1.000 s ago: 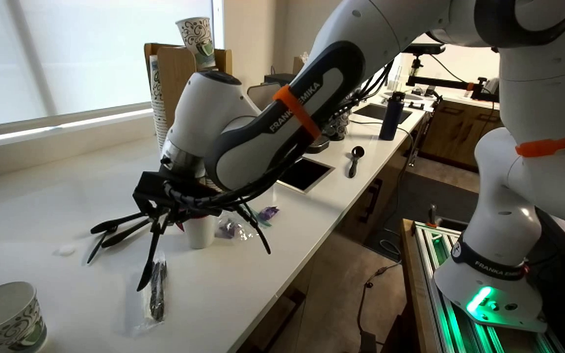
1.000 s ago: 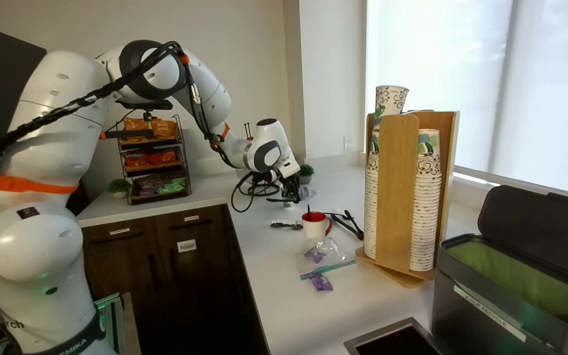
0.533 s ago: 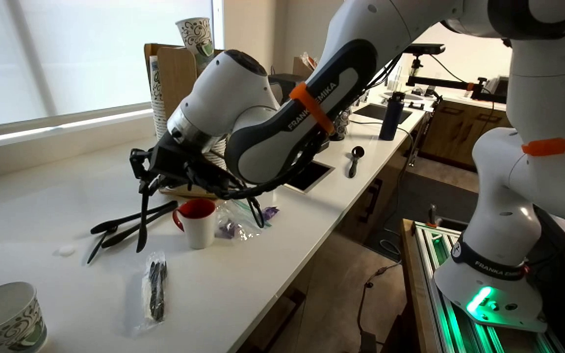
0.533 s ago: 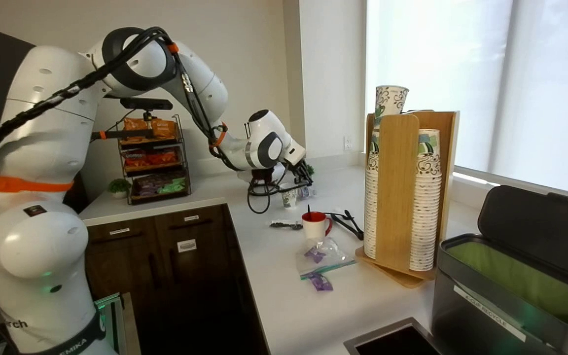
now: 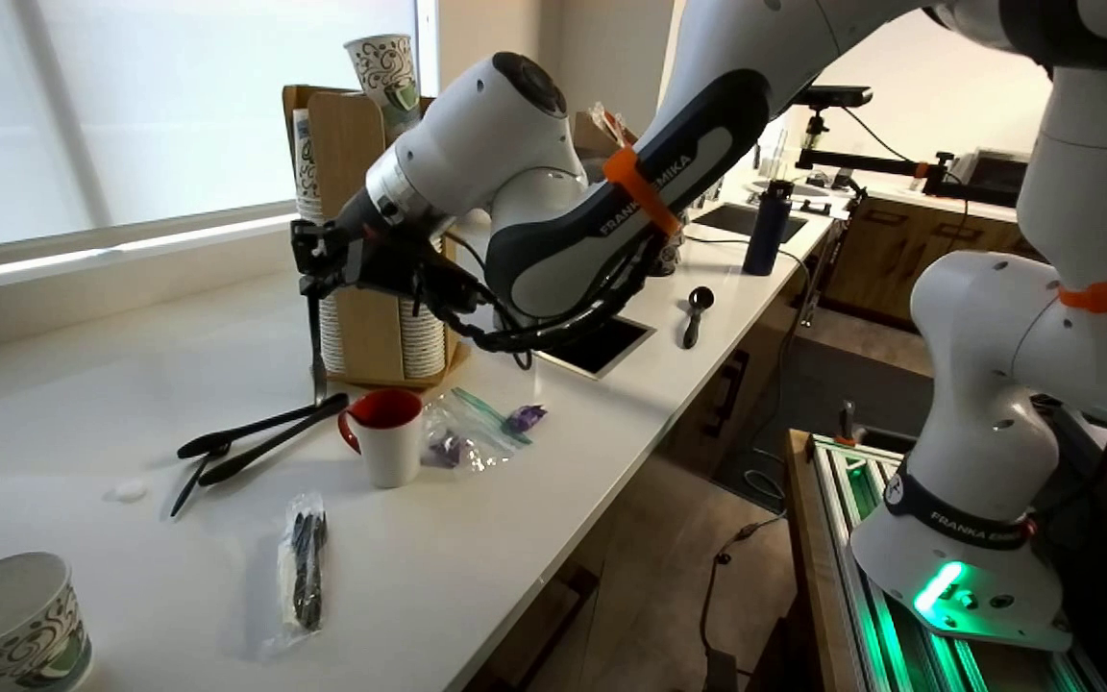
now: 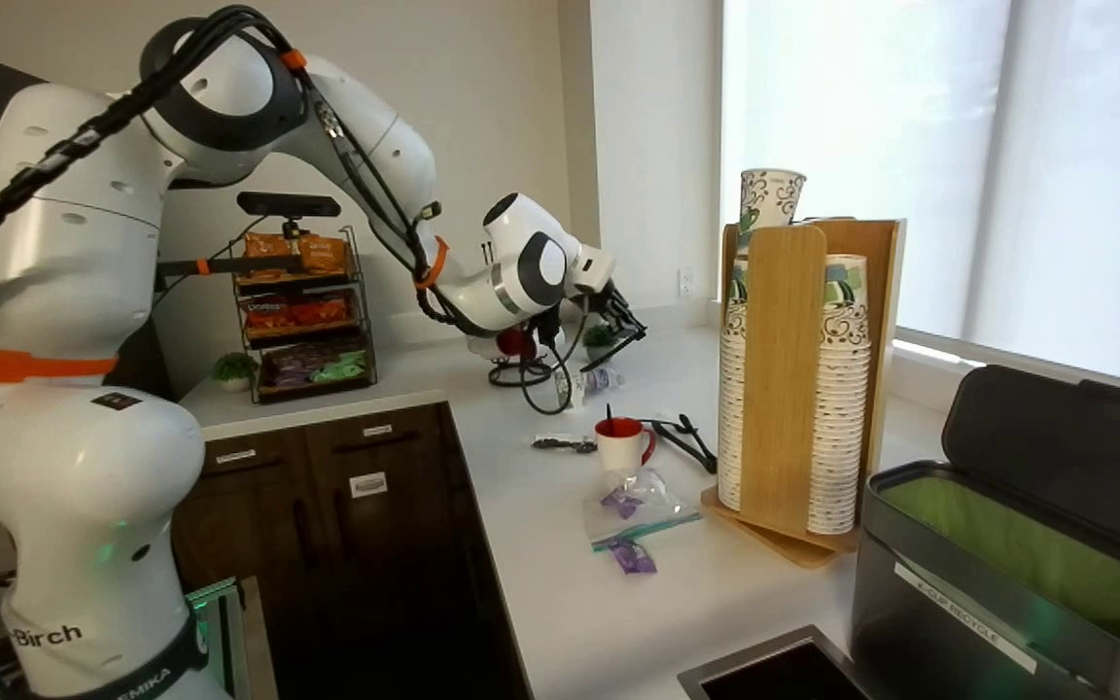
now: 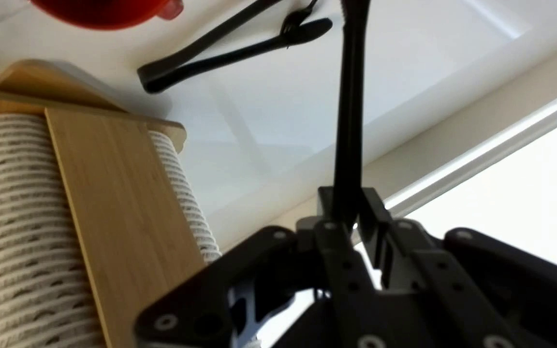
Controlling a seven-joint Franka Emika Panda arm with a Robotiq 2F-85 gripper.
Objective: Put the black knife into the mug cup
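Above the white counter (image 5: 400,572), probably at the carry step, short of the drop. With the gripper (image 7: 348,205) at 11 o'clock from the mug cup (image 5: 388,447) in an exterior view, clamped by both fingers on the black knife (image 7: 349,111). Next, likely needs swinging toward 5 o'clock, righting the tilted black knife over the mug cup, lowering, letting go. Cut off in wrist view: mug cup between 10 and 11 o'clock, black knife's far end near 1. Cannot place dark stub (image 6: 609,412) at mug cup's 11 o'clock in an exterior view: inside or behind.
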